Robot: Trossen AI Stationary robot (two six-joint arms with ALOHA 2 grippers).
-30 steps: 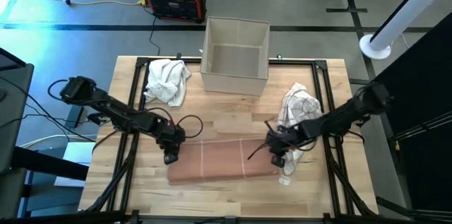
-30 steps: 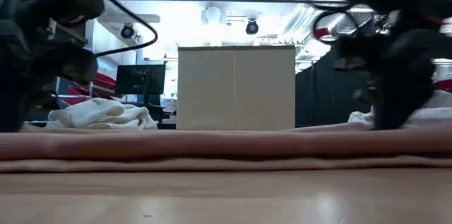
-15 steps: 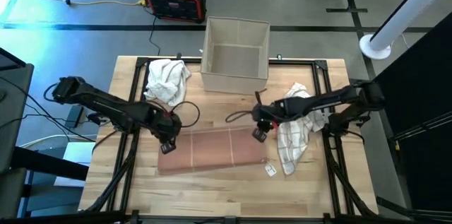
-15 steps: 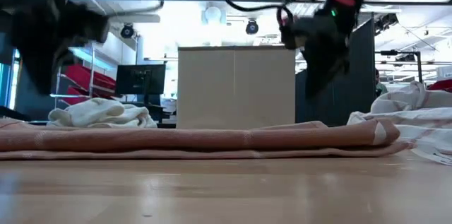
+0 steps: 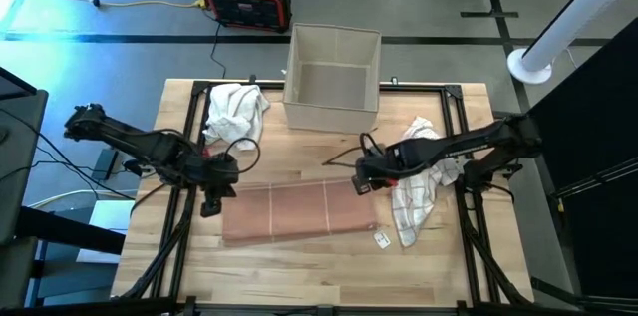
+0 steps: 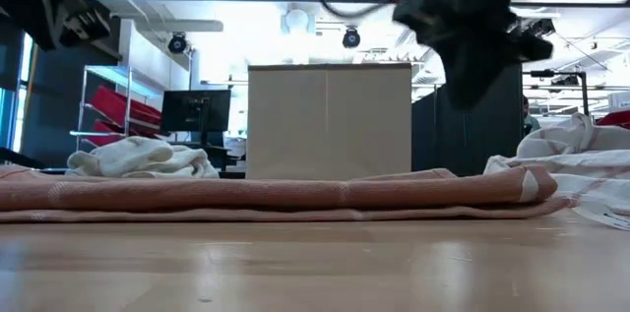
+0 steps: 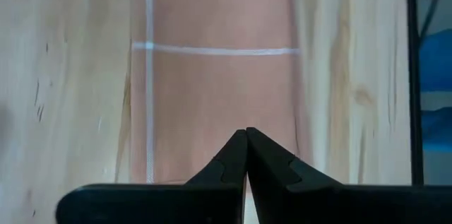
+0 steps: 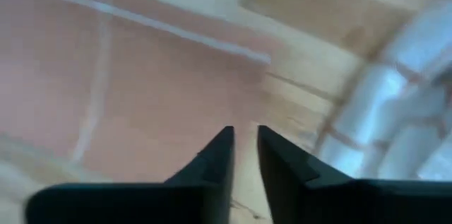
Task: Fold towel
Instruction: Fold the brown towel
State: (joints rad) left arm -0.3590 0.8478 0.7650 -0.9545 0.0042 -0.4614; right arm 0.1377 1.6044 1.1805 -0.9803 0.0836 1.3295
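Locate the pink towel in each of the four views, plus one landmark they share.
High view: pink towel lies flat at table centre, between both grippers.
Low view: long folded band across the picture.
Left wrist view: fills the middle, beyond the shut fingers.
Right wrist view: left half.
Shared landmark: its pale stripes.

The worktop (image 5: 299,166) is pale wood with visible grain and a slight sheen, edged by a matt black metal frame (image 5: 451,97). The folded towel (image 5: 299,213) is soft, matt pinkish cloth with thin pale stripes. 2 crumpled white cloths (image 5: 235,112) look soft too. The box (image 5: 332,78) seems matt beige fabric or card.
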